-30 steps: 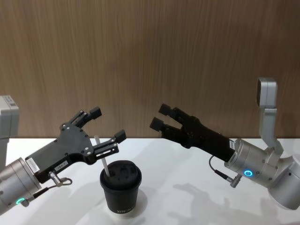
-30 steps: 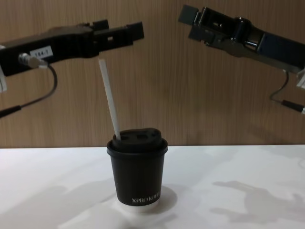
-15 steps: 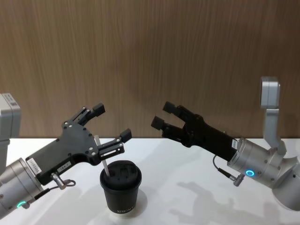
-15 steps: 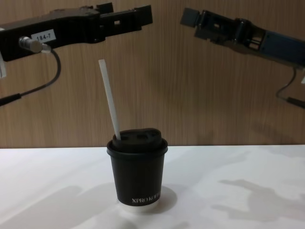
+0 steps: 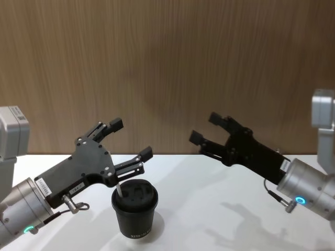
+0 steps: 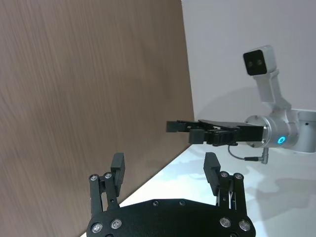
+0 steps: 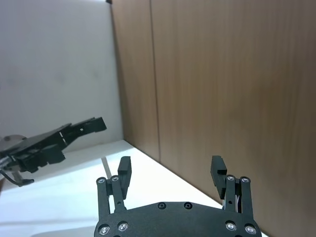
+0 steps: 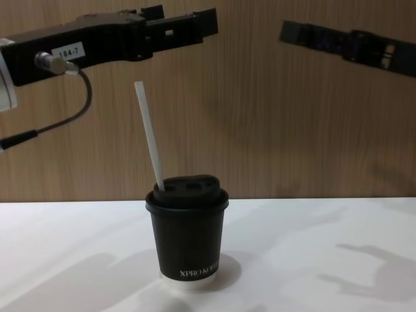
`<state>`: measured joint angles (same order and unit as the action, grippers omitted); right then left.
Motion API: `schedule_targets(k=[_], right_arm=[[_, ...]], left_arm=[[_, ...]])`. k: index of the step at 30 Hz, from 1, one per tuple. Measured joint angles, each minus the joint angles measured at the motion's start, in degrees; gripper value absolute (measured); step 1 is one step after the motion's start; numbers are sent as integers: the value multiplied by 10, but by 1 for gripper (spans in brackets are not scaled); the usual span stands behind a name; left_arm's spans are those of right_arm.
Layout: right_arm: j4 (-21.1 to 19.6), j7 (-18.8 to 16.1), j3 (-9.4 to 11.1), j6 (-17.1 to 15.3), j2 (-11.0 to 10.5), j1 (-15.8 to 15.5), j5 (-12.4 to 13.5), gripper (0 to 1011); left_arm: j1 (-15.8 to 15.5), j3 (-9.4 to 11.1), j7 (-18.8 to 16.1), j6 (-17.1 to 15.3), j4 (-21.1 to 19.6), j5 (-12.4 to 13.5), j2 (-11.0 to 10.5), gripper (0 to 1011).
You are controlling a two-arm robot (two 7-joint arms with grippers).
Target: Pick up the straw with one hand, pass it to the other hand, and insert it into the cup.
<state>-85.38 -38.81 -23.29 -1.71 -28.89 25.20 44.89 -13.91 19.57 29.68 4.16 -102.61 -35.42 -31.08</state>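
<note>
The black cup (image 5: 134,214) (image 8: 187,240) stands on the white table, lid on. The white straw (image 8: 149,136) (image 5: 120,189) sticks out of the lid's left side, leaning left, with nothing touching it. My left gripper (image 5: 131,138) (image 8: 182,18), labelled 184-7, hovers open above the straw's top, clear of it. Its fingers spread wide in the left wrist view (image 6: 164,165). My right gripper (image 5: 205,127) (image 8: 289,31) hangs open in the air, up and to the right of the cup. The right wrist view shows its jaws wide apart (image 7: 171,165).
A wood-panelled wall (image 5: 172,68) rises right behind the white table (image 5: 204,209). From each wrist view the other arm's gripper shows farther off: the right gripper (image 6: 197,133) and the left gripper (image 7: 64,136).
The left gripper has risen away from the straw, which stays in the cup. The right gripper has drawn back to the right.
</note>
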Motion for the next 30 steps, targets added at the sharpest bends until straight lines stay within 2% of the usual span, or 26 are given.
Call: schedule_targets(k=[7, 15, 30], right_arm=[[-55, 39, 20, -3, -35, -41, -6, 1001], [-109, 66, 35, -13, -66, -81, -2, 1001], [-187, 106, 43, -28, -89, -124, 12, 1001]], left_arm=[[-9, 6, 12, 3, 13, -6, 3, 1003], [-24, 17, 33, 9, 34, -17, 7, 1003], [-40, 28, 78, 24, 62, -45, 9, 1003]])
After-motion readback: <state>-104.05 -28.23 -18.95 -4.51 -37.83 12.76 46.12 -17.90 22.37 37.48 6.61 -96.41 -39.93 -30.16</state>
